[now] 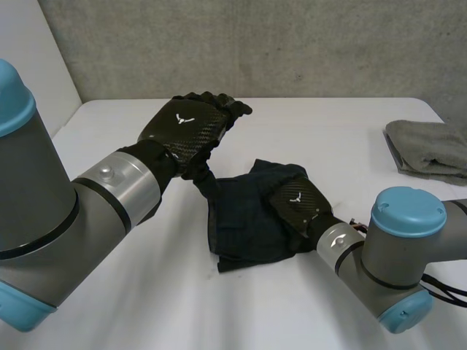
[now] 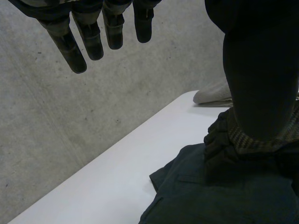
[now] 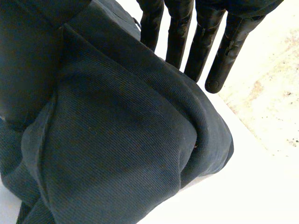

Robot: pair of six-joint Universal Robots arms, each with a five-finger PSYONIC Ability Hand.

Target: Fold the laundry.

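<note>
A dark navy garment [image 1: 241, 219] lies bunched in the middle of the white table [image 1: 109, 306]. My left hand [image 1: 186, 127] hovers above the garment's far left corner with straight fingers [image 2: 88, 42]. The cloth [image 2: 201, 196] lies below its thumb; the thumb does not hold it. On the garment's right side rests my right hand [image 1: 298, 200], palm down. Its fingers [image 3: 201, 42] reach out straight past a thick fold of the cloth [image 3: 117, 140], which bulges under the palm beside the thumb.
A folded grey towel [image 1: 430, 149] lies at the table's far right edge, also seen beyond the garment [image 2: 212, 95]. A concrete wall [image 1: 255, 44] stands behind the table.
</note>
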